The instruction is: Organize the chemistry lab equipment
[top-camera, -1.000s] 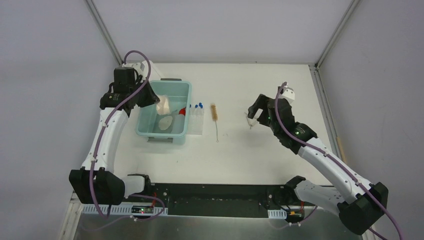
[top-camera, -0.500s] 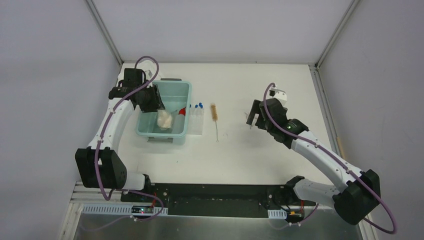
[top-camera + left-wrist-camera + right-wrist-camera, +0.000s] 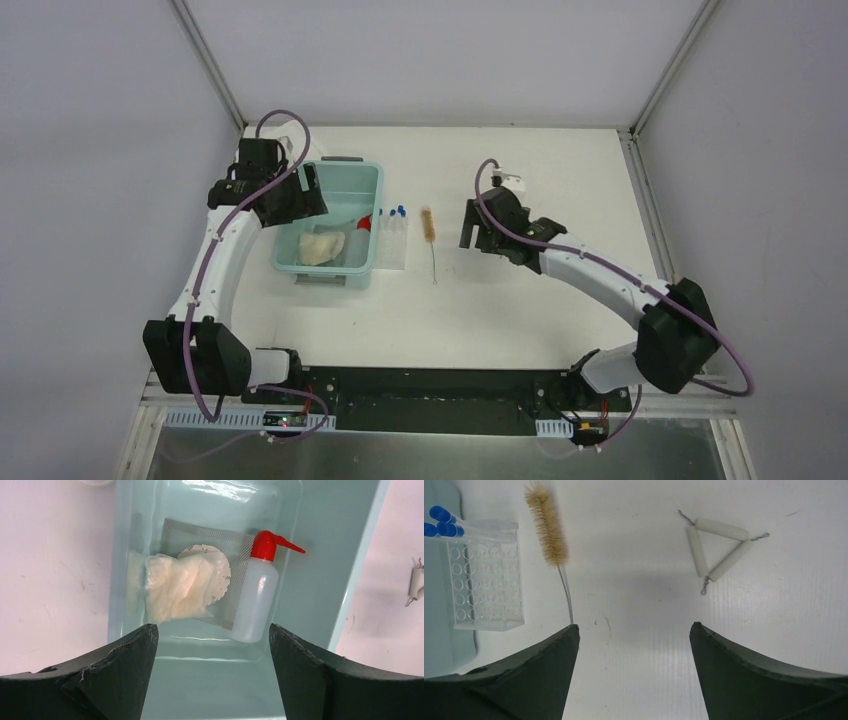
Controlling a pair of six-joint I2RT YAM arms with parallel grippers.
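A: Well, your left end effector (image 3: 211, 632) stands wide and empty above the teal bin (image 3: 325, 580); the squeeze bottle (image 3: 257, 600) lies inside, beside a crumpled pale wad (image 3: 175, 587) on mesh (image 3: 235, 545).
B: Likewise your right end effector (image 3: 634, 629), wide over the tabletop (image 3: 634, 595); beyond it lie the brush (image 3: 545, 525), the tube rack (image 3: 486, 590) with blue-capped tubes (image 3: 441, 520), the white triangle (image 3: 716, 547).

The white squeeze bottle (image 3: 255, 600) with a red spout lies flat in the teal bin (image 3: 325, 540). The clear tube rack (image 3: 486, 575) stands beside the bin, holding blue-capped tubes (image 3: 441, 522), and a bristly brush (image 3: 546, 525) lies near it.
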